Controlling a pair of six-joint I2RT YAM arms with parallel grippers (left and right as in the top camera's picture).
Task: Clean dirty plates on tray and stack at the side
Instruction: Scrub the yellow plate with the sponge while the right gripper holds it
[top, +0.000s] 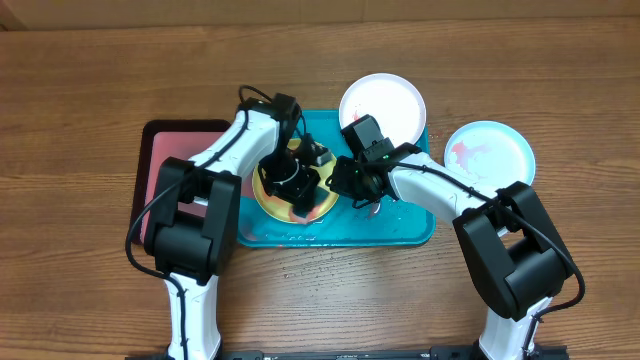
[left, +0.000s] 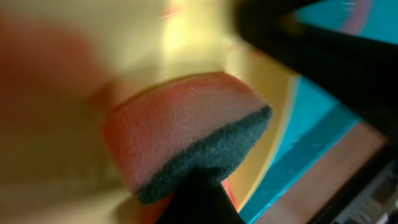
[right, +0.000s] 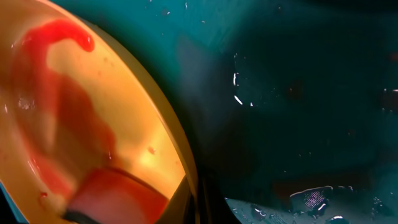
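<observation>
The yellow-green plate (top: 310, 211) lies on the teal tray (top: 405, 226). My left gripper (top: 296, 186) is over the plate, shut on a pink sponge with a dark green scrub side (left: 186, 127), which presses on the plate's face (left: 186, 50). My right gripper (top: 342, 180) is shut on the plate's right rim (right: 177, 146). The right wrist view shows a red smear (right: 56, 31) on the plate and the sponge (right: 118, 196) at the bottom. The white plate (top: 383, 104) rests at the tray's far edge. The light blue plate (top: 490, 152), with red smears, sits on the table to the right.
A smaller dark-rimmed pinkish-red tray (top: 160, 150) lies left of the teal tray, under my left arm. The teal tray floor (right: 286, 93) beside the plate is wet. Bare wooden table (top: 90, 80) surrounds both trays.
</observation>
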